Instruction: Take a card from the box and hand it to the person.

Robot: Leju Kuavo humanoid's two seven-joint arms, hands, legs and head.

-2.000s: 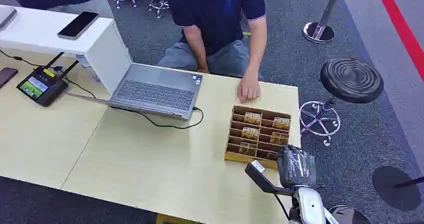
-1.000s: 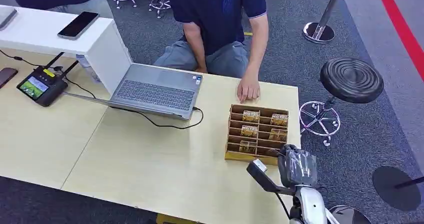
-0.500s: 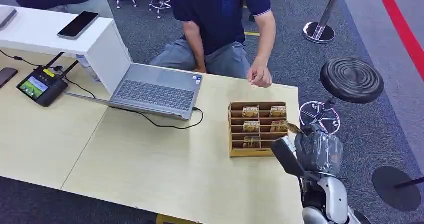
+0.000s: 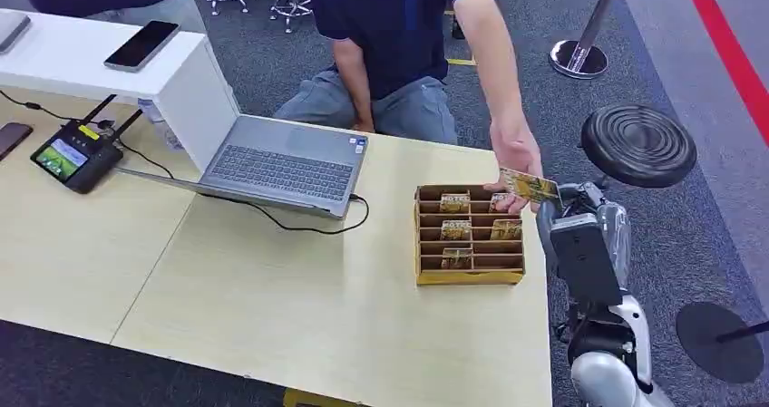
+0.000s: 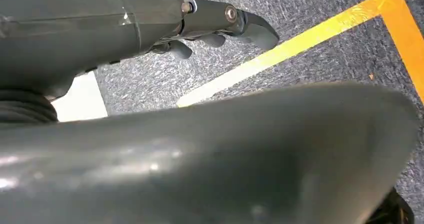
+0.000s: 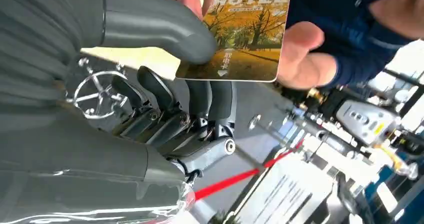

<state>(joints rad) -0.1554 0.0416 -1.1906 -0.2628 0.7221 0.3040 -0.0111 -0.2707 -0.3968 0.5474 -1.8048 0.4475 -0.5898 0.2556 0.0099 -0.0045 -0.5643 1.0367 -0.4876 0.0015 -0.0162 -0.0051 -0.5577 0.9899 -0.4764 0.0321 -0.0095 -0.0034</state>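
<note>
The card (image 6: 239, 37), printed with an autumn avenue of trees and the word HOTEL along one edge, is held in the air past the far right corner of the box (image 4: 469, 235), just off the table's right edge. In the right wrist view the thick grey thumb of the right hand (image 6: 165, 79) presses on the printed face at one corner of the card, and the darker fingers (image 6: 215, 97) stand behind the card on its other side, so the card is pinched between thumb and fingers with most of its surface sticking out beyond them. The person's hand (image 4: 517, 158) reaches in from across the table and meets the free end of the card: a fingertip lies at the edge bearing the word HOTEL and the palm sits close behind the card. The wooden box sits near the right end of the pale table (image 4: 272, 289), open side up, its rows of slots holding several more cards of the same kind. A laptop (image 4: 281, 162) with a black cable lies further left, near a white raised shelf with a phone (image 4: 141, 44) on it. The left hand (image 5: 220, 27) hangs over grey carpet with a yellow floor line, its fingers loosely curled and holding nothing.
</note>
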